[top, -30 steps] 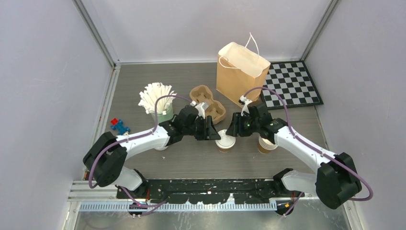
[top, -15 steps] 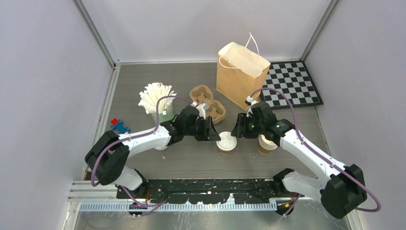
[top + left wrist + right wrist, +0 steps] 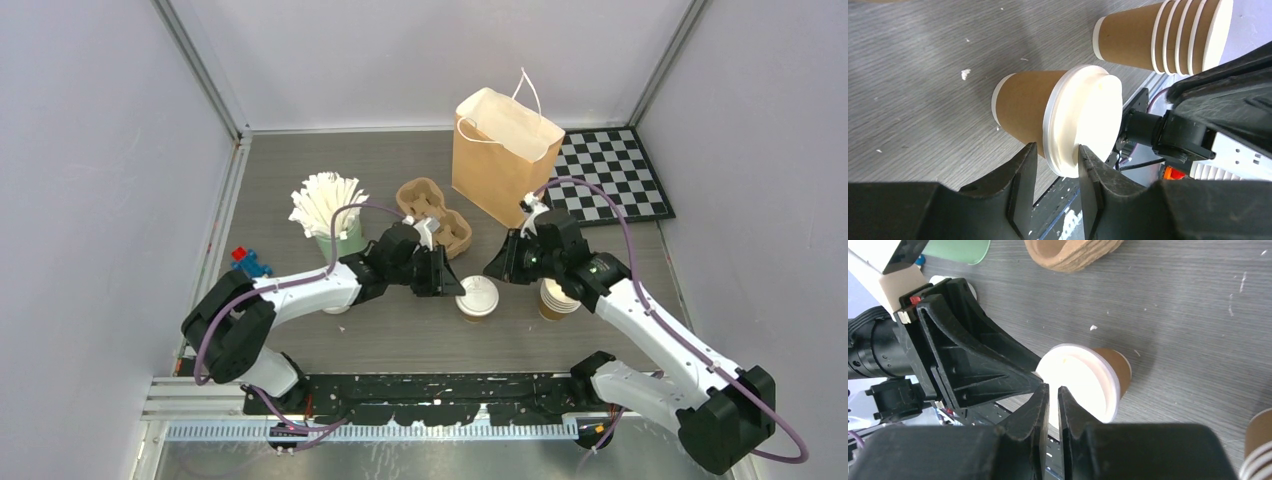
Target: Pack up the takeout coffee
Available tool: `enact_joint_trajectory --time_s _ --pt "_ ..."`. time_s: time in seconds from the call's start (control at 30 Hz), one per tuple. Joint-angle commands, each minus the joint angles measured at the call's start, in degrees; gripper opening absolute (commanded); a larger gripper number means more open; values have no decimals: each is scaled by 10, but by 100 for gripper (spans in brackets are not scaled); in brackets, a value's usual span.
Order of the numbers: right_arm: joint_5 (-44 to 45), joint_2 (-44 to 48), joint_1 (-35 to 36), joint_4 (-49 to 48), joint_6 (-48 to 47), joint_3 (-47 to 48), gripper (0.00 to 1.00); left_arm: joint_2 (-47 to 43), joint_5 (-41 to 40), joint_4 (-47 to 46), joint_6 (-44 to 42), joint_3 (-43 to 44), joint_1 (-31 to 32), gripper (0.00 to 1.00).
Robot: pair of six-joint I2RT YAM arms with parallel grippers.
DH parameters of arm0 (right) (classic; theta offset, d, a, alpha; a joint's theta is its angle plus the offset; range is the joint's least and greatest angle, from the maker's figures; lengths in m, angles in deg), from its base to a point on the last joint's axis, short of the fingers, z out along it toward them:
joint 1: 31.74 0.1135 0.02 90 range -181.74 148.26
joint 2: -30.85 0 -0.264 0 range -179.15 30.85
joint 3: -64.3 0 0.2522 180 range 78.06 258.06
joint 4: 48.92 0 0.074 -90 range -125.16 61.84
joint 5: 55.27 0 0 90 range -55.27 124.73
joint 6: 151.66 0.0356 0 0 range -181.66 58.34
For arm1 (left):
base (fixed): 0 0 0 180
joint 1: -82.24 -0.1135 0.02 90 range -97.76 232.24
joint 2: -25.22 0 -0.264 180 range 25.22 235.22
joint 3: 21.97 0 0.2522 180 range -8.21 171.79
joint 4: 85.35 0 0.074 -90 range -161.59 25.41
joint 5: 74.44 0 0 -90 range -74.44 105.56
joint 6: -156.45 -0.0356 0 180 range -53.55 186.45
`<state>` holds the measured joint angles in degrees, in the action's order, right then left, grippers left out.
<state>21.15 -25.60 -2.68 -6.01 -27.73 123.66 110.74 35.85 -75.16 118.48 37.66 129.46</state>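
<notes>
Takeout coffee [image 3: 478,298], kraft, round lid [image 3: 1093,117] in left end effector [image 3: 1056,154]; right end effector [image 3: 1053,390] narrow.

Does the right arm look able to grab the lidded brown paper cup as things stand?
Probably not yet. The left gripper straddles the rim of the lidded brown paper cup, and the right gripper, close by, has its jaws nearly closed, too narrow for the cup.

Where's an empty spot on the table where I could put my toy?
Bare table lies at the back left, behind the green cup and left of the paper bag. Another strip runs in front of the lidded cup. The middle is crowded.
</notes>
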Motion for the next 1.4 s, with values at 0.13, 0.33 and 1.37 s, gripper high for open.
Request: enact_joint_trajectory --time_s 0.13,0.33,1.37 --pt "-51 -30 6 -72 33 -47 16 19 -30 27 26 19 30 36" --pt "-29 -28 7 -81 40 -102 15 -5 -43 21 35 11 39 35" --pt "0 24 7 -70 42 -172 19 75 118 -206 32 -60 -9 46"
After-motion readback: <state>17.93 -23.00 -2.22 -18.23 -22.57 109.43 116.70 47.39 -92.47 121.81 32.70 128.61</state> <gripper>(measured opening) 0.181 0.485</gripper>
